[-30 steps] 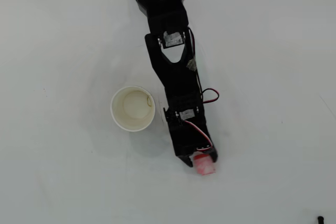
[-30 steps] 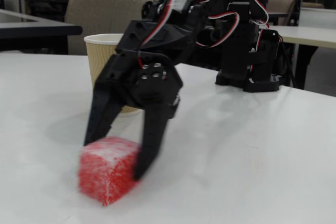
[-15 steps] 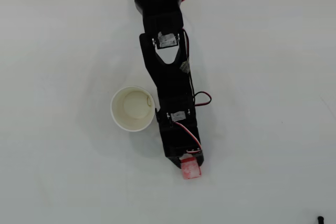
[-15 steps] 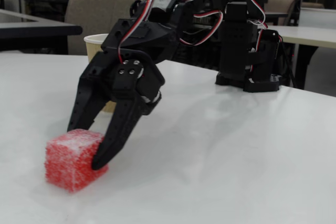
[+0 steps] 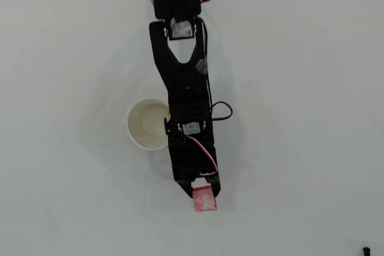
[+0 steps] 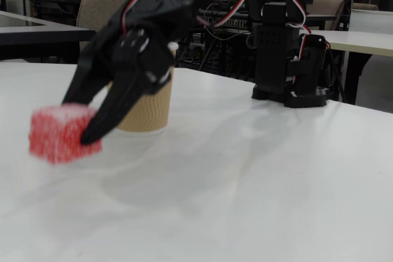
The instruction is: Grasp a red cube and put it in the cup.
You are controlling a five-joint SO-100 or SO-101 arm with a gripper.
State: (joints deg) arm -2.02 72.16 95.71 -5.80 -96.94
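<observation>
You have swung the arm toward the frame's left in the overhead view, so it now overlaps the right rim of the cup (image 5: 146,125). The gripper (image 6: 78,118) has lifted the red cube (image 6: 57,133) off the table, toward the fixed view's left edge.

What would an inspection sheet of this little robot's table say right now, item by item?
Surface: white table, bare and clean.
Job's things: red cube held between the fingers, apparently lifted; cup upright, empty, beside the arm.
Clutter: small dark object at the overhead view's lower right edge.
Grippers: gripper shut on the red cube.
Cables: red, white and black wires looped along the arm.
Surroundings: chairs and other tables behind, in the fixed view.
</observation>
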